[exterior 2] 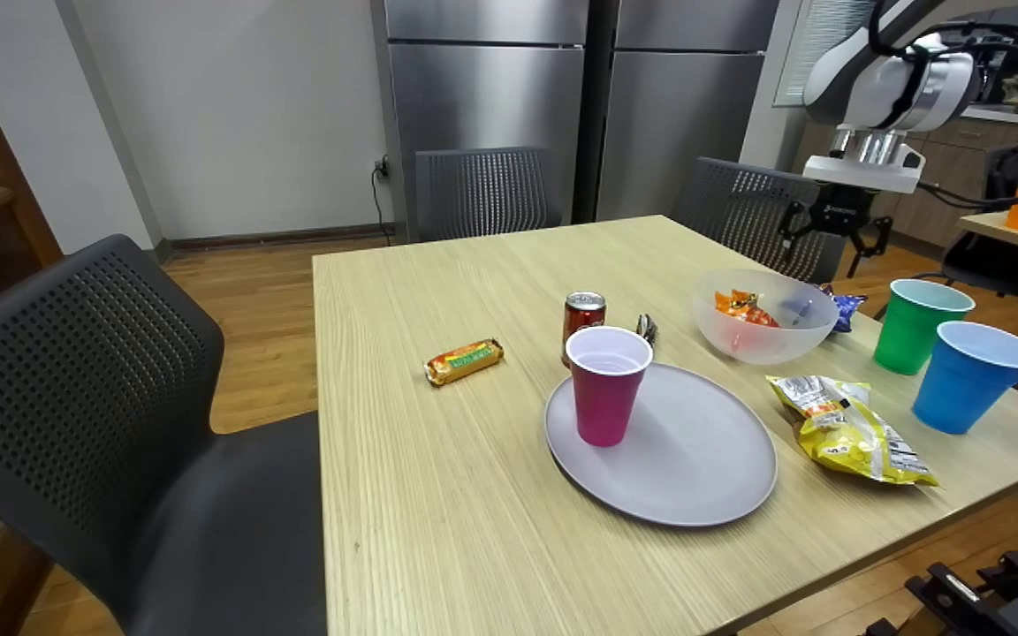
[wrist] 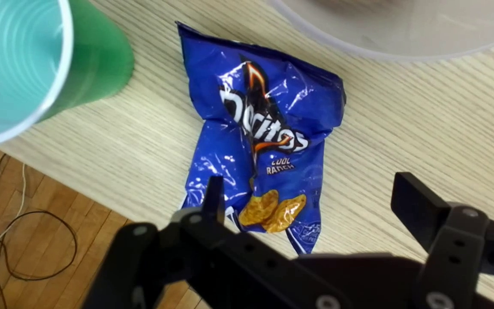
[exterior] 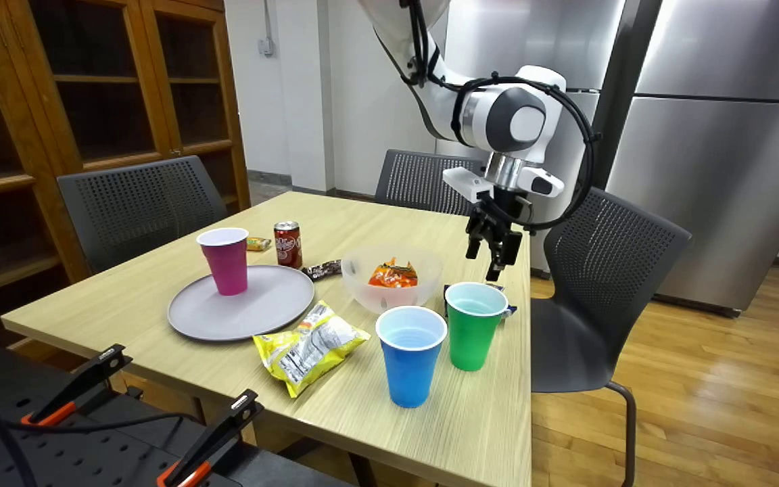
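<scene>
My black gripper [wrist: 309, 189] is open and empty above the table. Its fingers stand wide apart over the lower end of a blue Doritos bag [wrist: 266, 111], with no visible contact. The bag lies flat near the table edge; it is partly hidden behind the green cup in an exterior view, and also shows [exterior 2: 847, 307] behind the bowl. A green cup [wrist: 101, 64] stands on one side of the bag, also in view [exterior: 472, 338]. A translucent white bowl [wrist: 401, 34] is on the other side and holds an orange snack bag [exterior: 394, 274]. The gripper also shows in both exterior views [exterior: 487, 260] [exterior 2: 820, 261].
A blue cup [exterior: 411, 372] stands beside the green one. A yellow chip bag [exterior: 310, 346] lies near a grey plate [exterior: 268, 318] bearing a magenta cup [exterior: 226, 267]. Beyond are a soda can [exterior: 288, 245], a dark wrapped bar [exterior: 322, 270] and a granola bar [exterior 2: 465, 360]. Chairs surround the table.
</scene>
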